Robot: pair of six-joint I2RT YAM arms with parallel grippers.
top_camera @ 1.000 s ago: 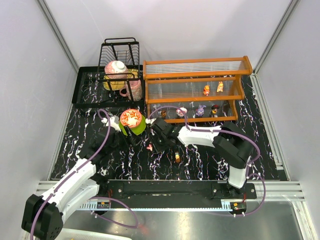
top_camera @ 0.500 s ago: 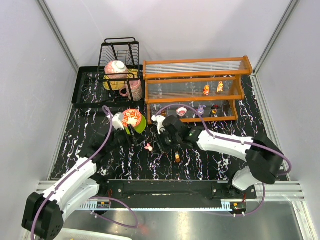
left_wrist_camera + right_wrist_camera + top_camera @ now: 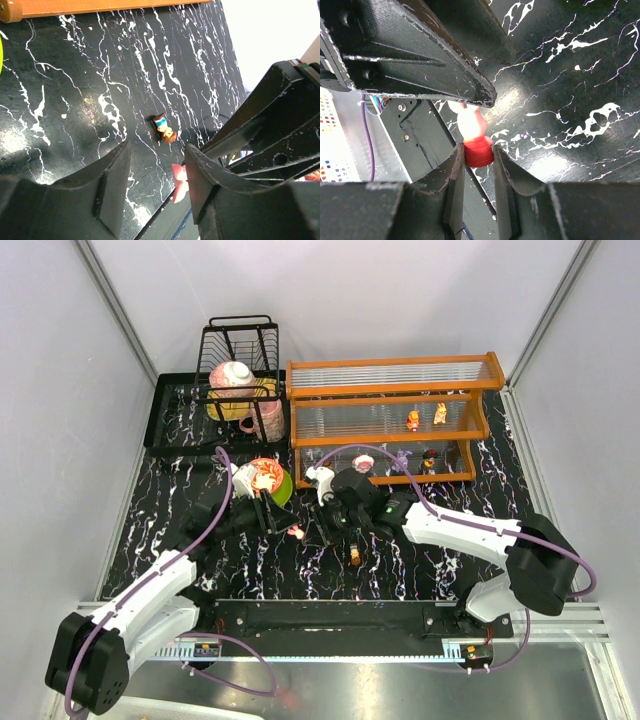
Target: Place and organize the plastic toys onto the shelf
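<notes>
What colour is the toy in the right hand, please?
The toy is pink with a red base, clearest in the right wrist view.

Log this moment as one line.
left gripper: open, beside pink figurine | right gripper: shut on pink figurine | brown figurine: loose on black mat | orange shelf: partly filled

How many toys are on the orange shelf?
6: orange toy and yellow toy on the middle tier; brown toy, pink-white toy, purple toy and dark toy on the bottom tier. The right arm may hide more.
</notes>
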